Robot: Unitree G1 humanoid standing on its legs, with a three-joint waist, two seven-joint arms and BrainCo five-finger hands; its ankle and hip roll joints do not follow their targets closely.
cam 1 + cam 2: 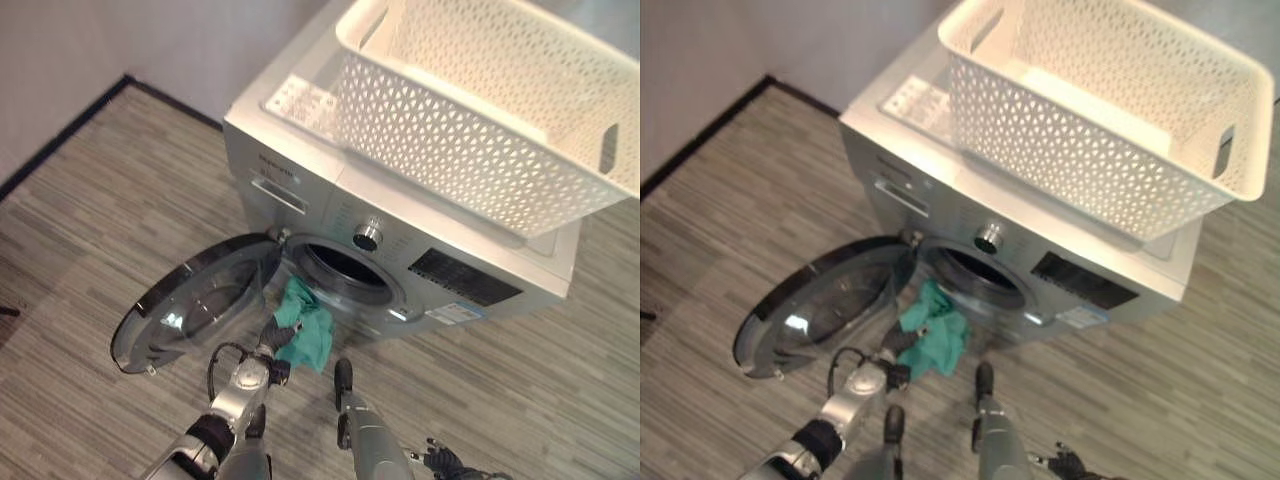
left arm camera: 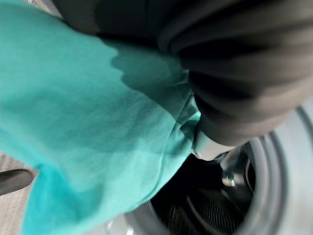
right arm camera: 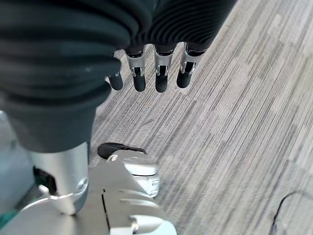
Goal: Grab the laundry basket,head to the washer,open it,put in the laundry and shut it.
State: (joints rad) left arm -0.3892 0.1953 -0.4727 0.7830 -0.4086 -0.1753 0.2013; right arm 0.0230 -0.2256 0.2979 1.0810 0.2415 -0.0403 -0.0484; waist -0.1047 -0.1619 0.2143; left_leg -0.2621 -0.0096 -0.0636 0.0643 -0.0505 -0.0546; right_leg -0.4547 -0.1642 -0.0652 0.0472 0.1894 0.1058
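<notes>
Just ahead of the left robot hand point(image 1: 276, 334), clamped on the teal cloth point(image 1: 308, 328), gapes the washer's drum opening point(image 1: 345, 272); right robot hand point(image 3: 155, 68) hangs slack.

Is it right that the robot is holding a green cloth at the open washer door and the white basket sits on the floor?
Not quite. The white basket sits on top of the washer, not on the floor, as the left eye view shows. The rest holds: the left hand holds the green cloth at the open door.
</notes>
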